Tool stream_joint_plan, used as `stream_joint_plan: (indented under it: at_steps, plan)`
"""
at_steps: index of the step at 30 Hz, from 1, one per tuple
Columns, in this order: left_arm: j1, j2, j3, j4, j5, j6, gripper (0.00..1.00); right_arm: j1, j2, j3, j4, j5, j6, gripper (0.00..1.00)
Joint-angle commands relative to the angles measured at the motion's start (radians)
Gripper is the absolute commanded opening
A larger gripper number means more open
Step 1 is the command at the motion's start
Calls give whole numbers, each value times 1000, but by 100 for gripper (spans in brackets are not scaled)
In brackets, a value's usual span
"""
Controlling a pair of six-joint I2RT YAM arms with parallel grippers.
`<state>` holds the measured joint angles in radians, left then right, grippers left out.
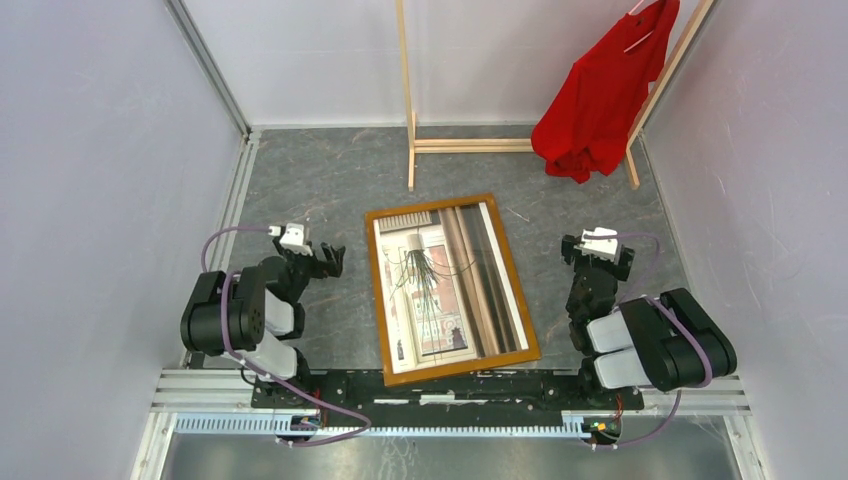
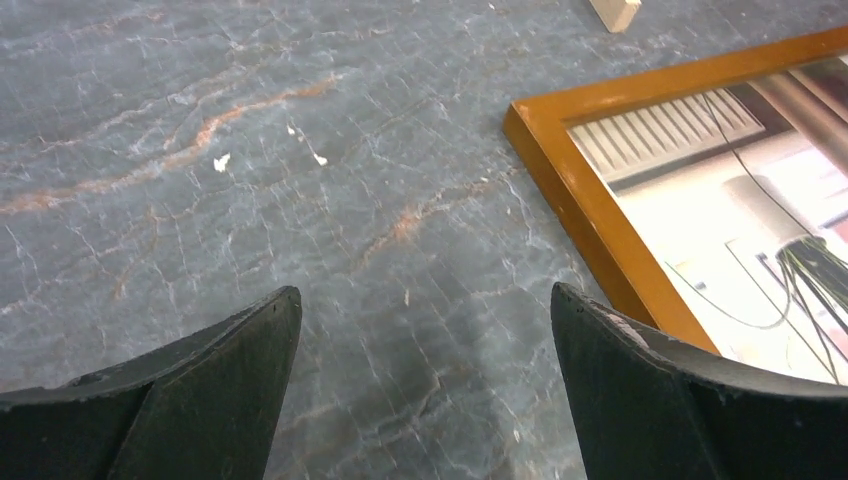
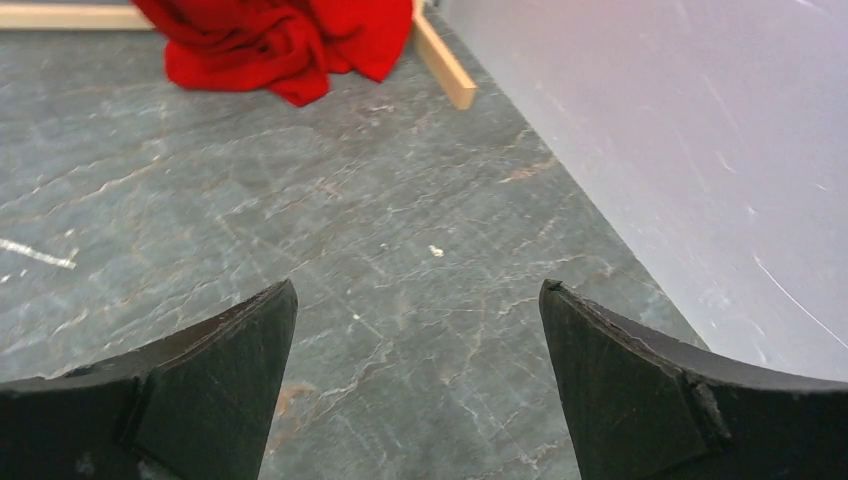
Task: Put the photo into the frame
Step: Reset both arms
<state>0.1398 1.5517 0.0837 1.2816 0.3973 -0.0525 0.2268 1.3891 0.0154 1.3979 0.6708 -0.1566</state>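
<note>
While looking down from above: finding the large rectangular picture frame of thin orange-brown wooden strips lying flat at the middle of the grey marbled counter, between the two arms. Seeing the large rectangular photo of a window with a potted spiky plant, curtains and a radiator sitting face up inside those strips, all four of them bordering it (pale streaks of glare crossing its right part).

Finding the black two-finger left hand poised just beside the frame's left strip, fingers spread wide and gripping nothing, facing bare counter with the frame's far left corner showing on the right of its wrist view. Finding the black two-finger right hand likewise spread wide and empty, over bare counter to the right of the frame and apart from it.

Noting, at the far side, a pale wooden clothes rack carrying a red garment, its lower folds reaching down by the rack's right foot.
</note>
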Motion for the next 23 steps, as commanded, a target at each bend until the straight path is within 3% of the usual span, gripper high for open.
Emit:
stream_joint_plan:
  at_steps: [1,23]
  plan:
    - [-63,-23,122,-46,-115,72,100,-31,-6,-106,31,-140,-29,98]
    - [-74,-9,125,-21,-134,59,100,-45,-10,-109,38,-155,-24,98]
